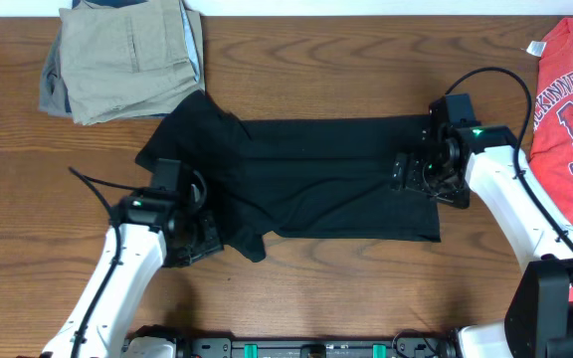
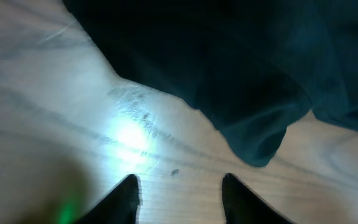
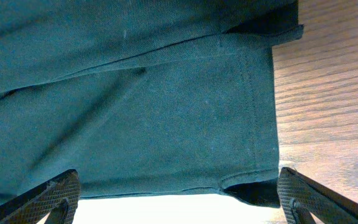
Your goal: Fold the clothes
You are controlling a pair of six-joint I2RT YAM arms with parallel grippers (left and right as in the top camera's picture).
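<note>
A dark brown wood-grain table (image 1: 296, 288) fills the overhead view. At its centre a plain black short-sleeved T-shirt of soft fabric (image 1: 306, 179) lies spread out and partly folded in on itself. Its long axis runs from 9 to 3 o'clock.

The right gripper (image 1: 411, 171) hangs over the shirt's straight stitched end at 3 o'clock. Its jaws are spread wide with nothing between them, and in its wrist view cloth fills the gap from finger to finger.

The left gripper (image 1: 192, 237) sits at the shirt's 8 o'clock corner. Its wrist view shows the fingers (image 2: 129, 190) partly apart over bare wood, gripping nothing. A rounded lobe of black cloth lies just ahead toward 1 o'clock – near, but not touching.

For the next fold the right arm looks better placed, being directly over fabric. The left would have to reach forward toward 1 o'clock to catch the edge.
</note>
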